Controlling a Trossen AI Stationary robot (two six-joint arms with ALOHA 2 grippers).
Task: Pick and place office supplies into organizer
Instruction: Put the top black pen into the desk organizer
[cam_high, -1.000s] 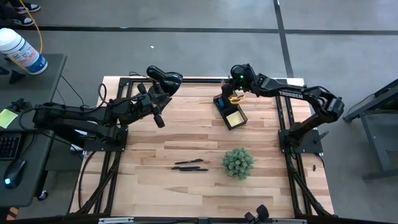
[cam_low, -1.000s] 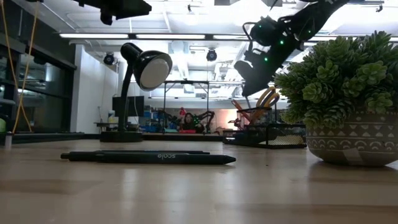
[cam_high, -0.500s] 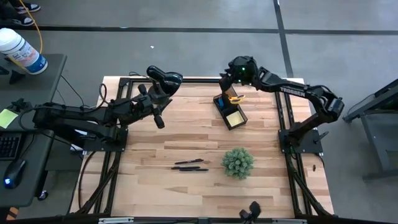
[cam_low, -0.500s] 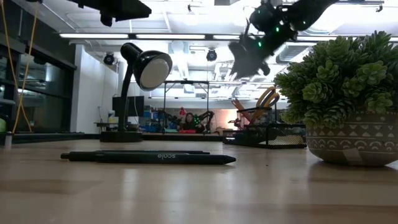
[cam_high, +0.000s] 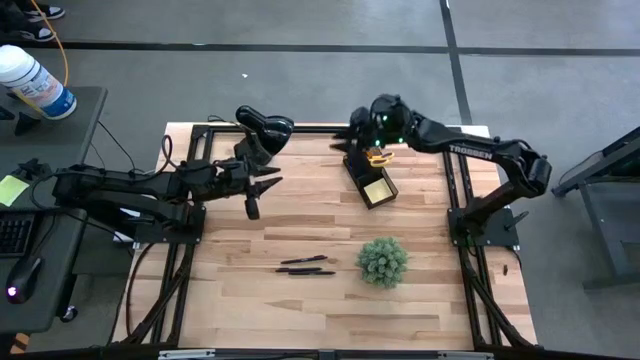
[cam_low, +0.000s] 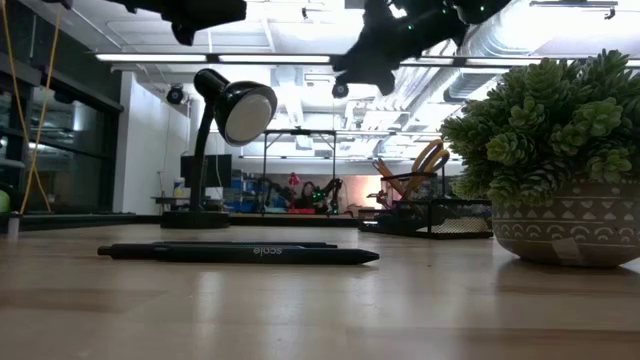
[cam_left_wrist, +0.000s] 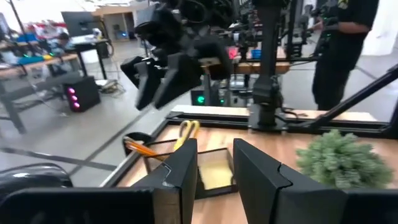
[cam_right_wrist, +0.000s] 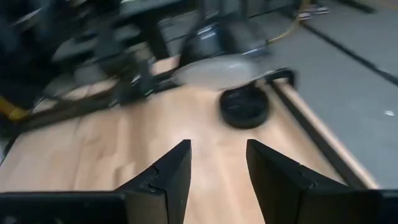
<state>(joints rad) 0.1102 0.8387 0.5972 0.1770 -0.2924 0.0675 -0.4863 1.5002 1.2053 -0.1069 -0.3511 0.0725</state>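
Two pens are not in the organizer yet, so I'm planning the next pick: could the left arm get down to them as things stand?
Probably yes. The black pens lie in the open on the table, apart from the plant. The left gripper hovers with jaws open and empty, with nothing between it and them.

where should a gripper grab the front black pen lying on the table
Probably at mid-barrel, coming straight down from above. The black pen lies flat on the table, running left to right in the high view, so fingers should close across its thin barrel. A second pen lies close behind it, so keep the fingers narrow.
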